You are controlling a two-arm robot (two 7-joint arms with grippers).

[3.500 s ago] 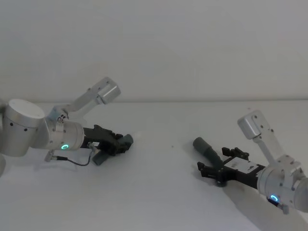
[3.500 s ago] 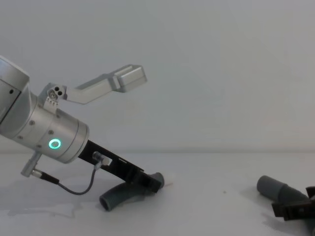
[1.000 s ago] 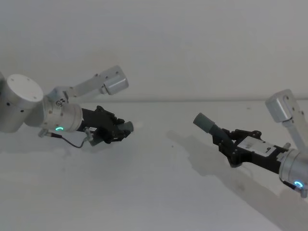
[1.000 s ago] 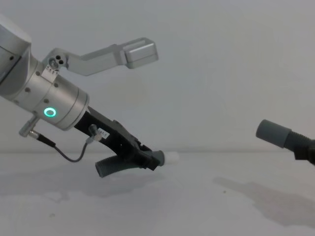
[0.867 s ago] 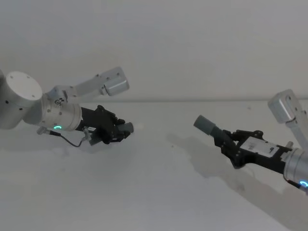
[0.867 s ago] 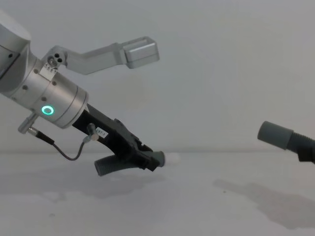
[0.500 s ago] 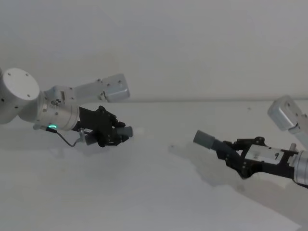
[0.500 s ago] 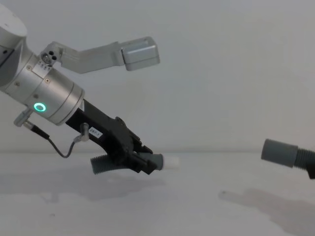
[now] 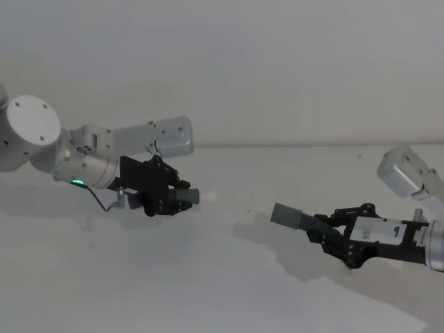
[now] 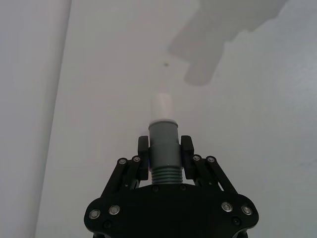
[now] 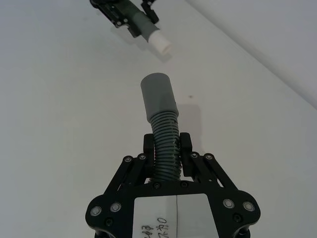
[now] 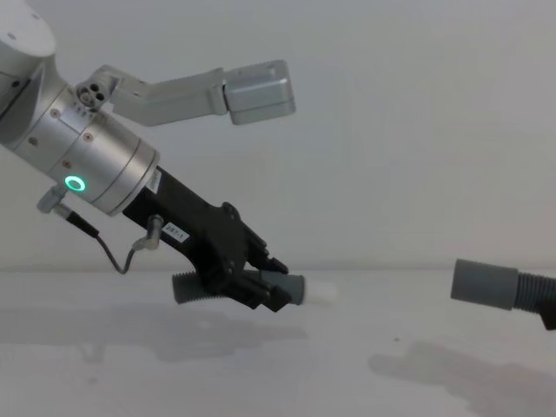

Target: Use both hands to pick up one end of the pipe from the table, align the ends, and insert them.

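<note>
Both pieces of the pipe hang above the white table. My left gripper is shut on the short piece, on its grey cuff. The narrow white tip points toward the right arm. My right gripper is shut on the ribbed part of the longer piece. Its plain grey socket faces left, toward the white tip. The two ends lie roughly in line with a clear gap between them. The socket also shows at the right of the chest view.
A plain white wall rises behind the table. Soft shadows of both arms lie on the table under the pieces. A tiny dark speck sits on the table between the grippers. Grey wrist camera housings stick up above each arm.
Both pieces have been lifted off the table. The left gripper moved inward and levelled out; the right gripper dropped and turned its socket leftward, so the two ends now face each other more closely.
</note>
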